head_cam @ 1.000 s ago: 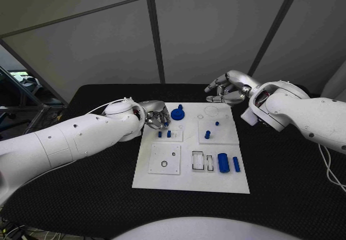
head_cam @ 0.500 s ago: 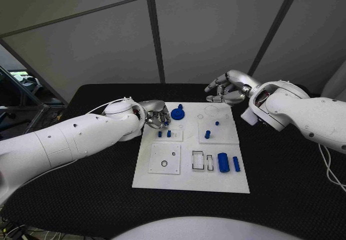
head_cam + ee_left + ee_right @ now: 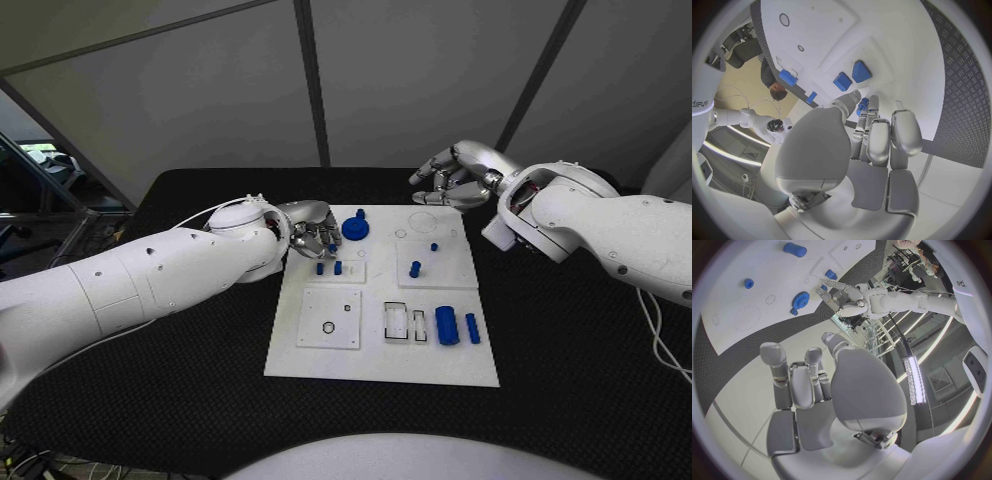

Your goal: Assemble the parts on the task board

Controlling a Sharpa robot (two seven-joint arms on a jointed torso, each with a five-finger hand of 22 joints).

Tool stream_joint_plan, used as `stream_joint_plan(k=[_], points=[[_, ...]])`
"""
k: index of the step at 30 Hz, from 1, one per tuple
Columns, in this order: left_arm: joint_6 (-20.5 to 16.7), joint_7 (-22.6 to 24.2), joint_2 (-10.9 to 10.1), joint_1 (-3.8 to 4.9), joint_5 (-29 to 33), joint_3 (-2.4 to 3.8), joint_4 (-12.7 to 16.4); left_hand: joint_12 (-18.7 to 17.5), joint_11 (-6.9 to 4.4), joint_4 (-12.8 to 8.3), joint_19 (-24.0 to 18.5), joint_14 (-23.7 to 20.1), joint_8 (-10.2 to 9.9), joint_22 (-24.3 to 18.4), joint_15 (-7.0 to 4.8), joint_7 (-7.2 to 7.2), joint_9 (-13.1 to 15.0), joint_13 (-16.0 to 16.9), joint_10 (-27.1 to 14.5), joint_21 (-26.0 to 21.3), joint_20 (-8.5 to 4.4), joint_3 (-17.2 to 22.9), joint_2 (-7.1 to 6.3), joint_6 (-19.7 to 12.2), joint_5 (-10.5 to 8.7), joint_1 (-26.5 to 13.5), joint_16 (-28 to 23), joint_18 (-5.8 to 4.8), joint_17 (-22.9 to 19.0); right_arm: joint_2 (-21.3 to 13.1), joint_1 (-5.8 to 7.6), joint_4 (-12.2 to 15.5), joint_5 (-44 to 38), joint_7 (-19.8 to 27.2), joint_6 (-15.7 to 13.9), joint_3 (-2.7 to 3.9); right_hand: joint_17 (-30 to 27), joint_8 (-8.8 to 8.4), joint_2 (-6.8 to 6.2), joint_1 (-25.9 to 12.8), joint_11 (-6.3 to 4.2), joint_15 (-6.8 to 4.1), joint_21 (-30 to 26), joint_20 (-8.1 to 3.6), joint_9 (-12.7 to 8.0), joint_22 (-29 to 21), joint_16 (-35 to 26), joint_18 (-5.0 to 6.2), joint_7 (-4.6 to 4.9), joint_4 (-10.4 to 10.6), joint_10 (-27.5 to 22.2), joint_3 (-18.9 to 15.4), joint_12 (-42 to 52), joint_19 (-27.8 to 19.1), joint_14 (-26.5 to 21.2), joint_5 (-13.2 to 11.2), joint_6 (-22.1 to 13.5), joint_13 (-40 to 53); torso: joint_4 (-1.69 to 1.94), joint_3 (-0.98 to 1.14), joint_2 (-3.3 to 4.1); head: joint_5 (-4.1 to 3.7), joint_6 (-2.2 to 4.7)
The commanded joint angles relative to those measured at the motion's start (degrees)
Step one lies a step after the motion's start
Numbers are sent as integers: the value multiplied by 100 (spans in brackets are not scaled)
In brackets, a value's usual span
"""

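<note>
fingers of the left hand [image 3: 309, 234] curl at the task board's [image 3: 335, 362] far left edge, pinching a small blue part [image 3: 862, 104] at their tips, just beside the blue gear [image 3: 355, 228] and the two short blue pegs [image 3: 329, 267]. right hand [image 3: 453, 180] hovers beyond the board's far edge, fingers loosely curled and holding nothing, while two blue cylinders [image 3: 456, 326] lie near the board's right edge.
</note>
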Motion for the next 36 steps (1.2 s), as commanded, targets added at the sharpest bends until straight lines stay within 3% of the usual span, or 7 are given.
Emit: stream_joint_plan(k=[1,32,36], points=[[-36,92,-5,7,95,2,21,-33,23,11,11,37,-48,264,-38,12,-12,11,36,-42,-12,-70,-24,-61,-27,-84,29,-635,-11,7,10,-2,-6,51,31,2,2,28,20,-32,2,-25,-29,-11,-4,-4,-33,101,5,-1,-13,36,-3,-25,206,37,-14,3,3,-2,3,-2,-1],[-58,86,-37,7,120,2,44,12,-1,0,19,33,-18,277,-57,17,-1,64,111,-45,-23,-129,15,19,-8,-44,35,-635,-27,11,9,-10,-6,56,29,1,2,28,20,-32,2,-25,-29,-11,-4,-4,-33,101,5,-1,-13,36,-3,-25,206,37,-14,3,5,-1,0,-3,-11],[-87,87,-46,7,120,2,45,29,-21,0,25,33,-97,285,-70,-23,-46,95,120,-49,-34,-188,2,-196,-7,-43,42,-635,-32,12,9,-11,-6,57,27,1,2,28,20,-32,2,-25,-29,-11,-4,-4,-33,101,5,-1,-13,36,-3,-25,206,37,-14,3,2,1,4,-6,-13]])
